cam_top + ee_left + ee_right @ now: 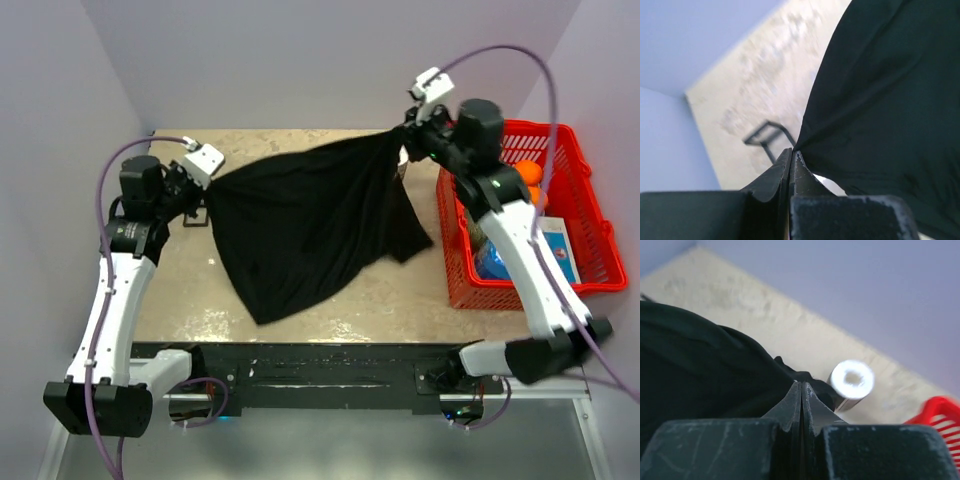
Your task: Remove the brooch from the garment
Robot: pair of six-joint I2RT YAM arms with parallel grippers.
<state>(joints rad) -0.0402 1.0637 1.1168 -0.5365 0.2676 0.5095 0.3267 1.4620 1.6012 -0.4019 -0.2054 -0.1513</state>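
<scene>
The garment [300, 225], a black T-shirt, hangs stretched between my two grippers above the table. My left gripper [203, 182] is shut on its left corner; the left wrist view shows the cloth [880, 100] running from the closed fingertips [792, 154]. My right gripper [407, 140] is shut on its right corner, held higher; the right wrist view shows the cloth [705, 370] bunched at the closed tips [802, 385]. The brooch is not visible in any view. The shirt's label is hidden.
A red basket [580, 215] with an orange ball, a bottle and a box stands at the right. A black square open frame [195, 215] lies on the table under my left gripper, also in the left wrist view [767, 137]. A white-topped cylinder [852, 382] stands near my right gripper.
</scene>
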